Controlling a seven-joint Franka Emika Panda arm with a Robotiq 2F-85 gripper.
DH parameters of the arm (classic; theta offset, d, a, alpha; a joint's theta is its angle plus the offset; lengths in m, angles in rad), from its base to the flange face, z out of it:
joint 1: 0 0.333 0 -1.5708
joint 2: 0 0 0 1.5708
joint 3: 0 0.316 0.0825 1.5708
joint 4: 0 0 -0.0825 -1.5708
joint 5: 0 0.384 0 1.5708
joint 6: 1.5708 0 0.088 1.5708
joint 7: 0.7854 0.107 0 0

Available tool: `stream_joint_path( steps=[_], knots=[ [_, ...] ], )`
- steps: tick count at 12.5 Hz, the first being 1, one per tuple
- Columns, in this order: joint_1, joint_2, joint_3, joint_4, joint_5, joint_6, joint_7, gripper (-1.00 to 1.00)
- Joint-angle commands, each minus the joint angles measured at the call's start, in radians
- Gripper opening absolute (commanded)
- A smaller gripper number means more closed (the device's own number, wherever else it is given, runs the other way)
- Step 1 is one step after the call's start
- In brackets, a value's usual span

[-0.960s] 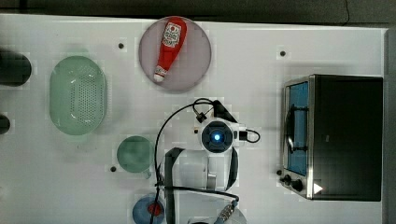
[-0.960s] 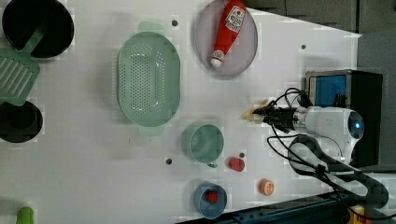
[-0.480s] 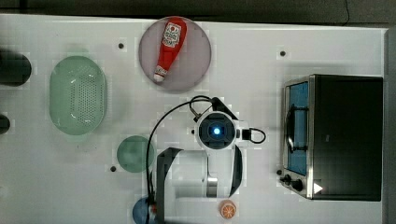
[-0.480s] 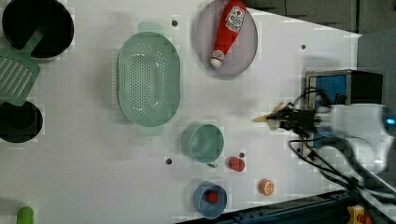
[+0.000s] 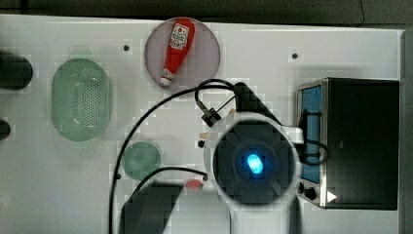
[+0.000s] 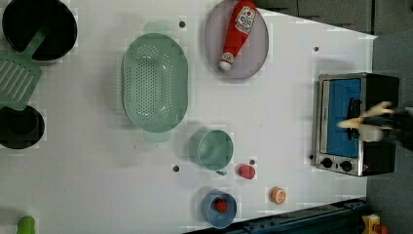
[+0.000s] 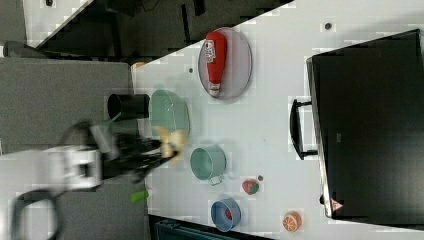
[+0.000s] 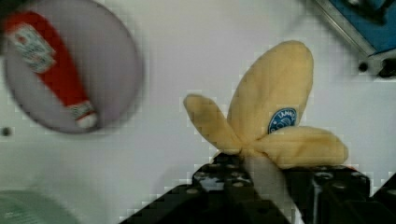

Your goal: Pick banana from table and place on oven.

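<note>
Tool (image 8: pixel 261 186) clenched on banana (image 8: pixel 271 116) stem, now lifted off the counter (image 6: pixel 272 117), straight up, to hang in front of the oven (image 6: pixel 358 124) door. Pick done; placing on oven top remains.

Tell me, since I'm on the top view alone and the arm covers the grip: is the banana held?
Observer: Yes. In the wrist view the gripper is shut on the banana at its stem.
Operator: Is it on the oven?
Observer: Not yet. In the left view the banana shows against the oven door, held in the air, not resting on the top.
</note>
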Motion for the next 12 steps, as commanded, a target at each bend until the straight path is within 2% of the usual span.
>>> stream_joint_path(
  steps=[1,3,5,9,12],
  knots=[
    [-0.004,0.03,0.005,0.101,0.002,-0.11,0.027,-0.47],
    [-0.018,0.074,-0.036,0.15,-0.001,-0.109,0.016,-0.47],
    [-0.03,0.123,-0.11,0.178,-0.001,-0.098,-0.081,-0.47],
    [-0.052,0.224,-0.318,0.21,-0.002,-0.054,-0.406,-0.47],
    [-0.058,0.31,-0.466,0.212,-0.002,0.084,-0.685,-0.47]
  ],
)
